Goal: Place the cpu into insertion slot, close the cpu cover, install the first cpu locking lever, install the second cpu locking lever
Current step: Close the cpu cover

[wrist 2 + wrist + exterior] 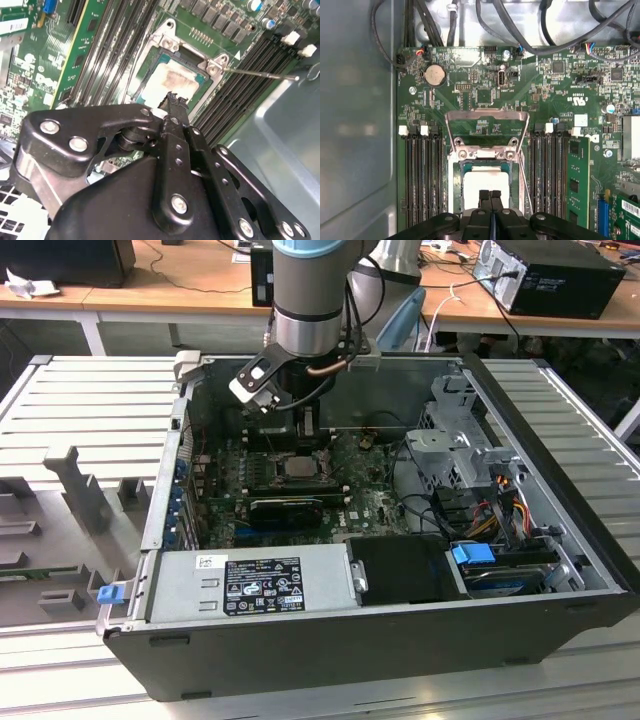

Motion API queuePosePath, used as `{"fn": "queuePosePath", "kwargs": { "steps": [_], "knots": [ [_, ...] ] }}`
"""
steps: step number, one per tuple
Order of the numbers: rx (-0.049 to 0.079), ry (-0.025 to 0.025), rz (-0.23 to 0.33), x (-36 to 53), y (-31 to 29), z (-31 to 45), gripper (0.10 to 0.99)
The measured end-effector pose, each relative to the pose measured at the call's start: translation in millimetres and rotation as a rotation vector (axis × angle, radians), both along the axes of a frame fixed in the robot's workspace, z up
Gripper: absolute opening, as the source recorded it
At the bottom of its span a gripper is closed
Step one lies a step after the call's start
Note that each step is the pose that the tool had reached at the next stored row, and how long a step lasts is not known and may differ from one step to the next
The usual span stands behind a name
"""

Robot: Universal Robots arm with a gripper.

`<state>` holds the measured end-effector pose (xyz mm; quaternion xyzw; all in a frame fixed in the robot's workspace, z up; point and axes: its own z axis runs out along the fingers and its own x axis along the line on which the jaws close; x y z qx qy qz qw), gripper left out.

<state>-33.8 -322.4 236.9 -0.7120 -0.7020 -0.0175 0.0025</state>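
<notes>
gripper (490, 193) fingers together, gripping nothing | tips over cpu (482, 180) | cpu lies in insertion slot (461, 181)

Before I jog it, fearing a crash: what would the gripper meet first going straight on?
Most likely the cpu, seated in the insertion slot directly ahead of the gripper; how far off is unclear.

cpu (172, 80): seated in the insertion slot (150, 52), grey top smeared
fingers (176, 131): black, pressed together, tips over the cpu's near edge
lever rod (260, 74): thin, above the memory slots (235, 95)
</notes>
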Motion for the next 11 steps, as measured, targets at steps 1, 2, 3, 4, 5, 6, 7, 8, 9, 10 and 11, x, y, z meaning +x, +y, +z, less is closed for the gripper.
{"fn": "queuePosePath", "kwargs": {
  "steps": [1,2,3,4,5,6,7,8,9,10,11],
  "knots": [
    [0.0,0.0005,0.0,1.4,-0.2,0.0,0.106],
    [0.0,0.0006,0.0,2.6,-0.4,0.0,0.106],
    [0.0,0.0006,0.0,3.5,-0.7,0.0,0.106],
    [0.0,0.0006,0.0,4.9,-0.8,-0.1,0.106],
    [0.0,0.0008,-0.001,6.2,-0.9,-0.1,0.106],
    [0.001,0.001,-0.001,7.0,-0.9,-0.1,0.106],
    [0.001,0.0011,-0.001,7.0,-0.9,-0.1,0.106],
    [0.001,0.001,-0.001,7.0,-0.9,0.0,0.106],
    [0.001,0.0012,-0.001,7.0,-0.9,0.7,0.106],
    [0.001,0.0012,-0.001,7.1,-0.9,1.2,0.106],
    [0.001,0.0011,-0.001,7.1,-0.9,2.6,0.106]
  ]
}}
